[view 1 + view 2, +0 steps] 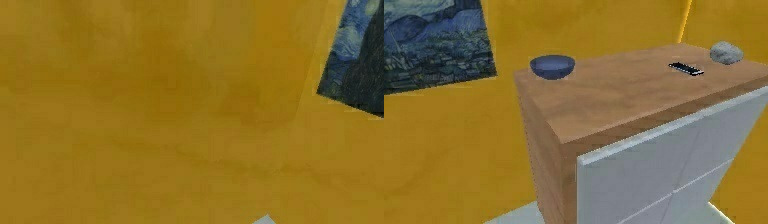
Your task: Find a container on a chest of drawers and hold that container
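We count one chest (pixel 619 100), wood top and white fronts. On its top stand one blue bowl (pixel 552 66) at the far left corner, and toward the right end one small dark flat object (pixel 685 69) and one grey lump (pixel 727 53), all apart. One painting (pixel 434 40) hangs on the yellow wall (pixel 464 150). We cannot tell the hand's state.

A furnished room in a home.
Mustard-yellow walls (pixel 150 110) carry a swirling night-sky painting (pixel 434 45); a chest of drawers (pixel 614 95) with wooden top and white fronts bears a blue bowl (pixel 552 66).
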You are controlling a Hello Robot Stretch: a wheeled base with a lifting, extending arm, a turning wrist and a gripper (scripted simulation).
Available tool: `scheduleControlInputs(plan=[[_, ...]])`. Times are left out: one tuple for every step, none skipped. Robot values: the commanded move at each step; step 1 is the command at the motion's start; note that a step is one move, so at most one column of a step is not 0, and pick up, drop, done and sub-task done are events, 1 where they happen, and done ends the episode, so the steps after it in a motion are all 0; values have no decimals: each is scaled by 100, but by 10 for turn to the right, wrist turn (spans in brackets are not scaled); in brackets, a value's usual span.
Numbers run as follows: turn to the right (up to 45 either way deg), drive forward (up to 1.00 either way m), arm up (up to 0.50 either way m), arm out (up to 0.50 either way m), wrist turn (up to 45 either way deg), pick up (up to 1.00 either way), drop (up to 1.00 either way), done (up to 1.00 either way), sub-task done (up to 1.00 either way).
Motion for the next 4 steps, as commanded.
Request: scheduleControlInputs(plan=[[0, 0, 38, 0, 0, 0, 0, 0, 0], [0, 0, 0, 48, 0, 0, 0, 0, 0], [0, 0, 0, 0, 450, 0, 0, 0, 0], [0, 0, 0, 0, 450, 0, 0, 0, 0]])
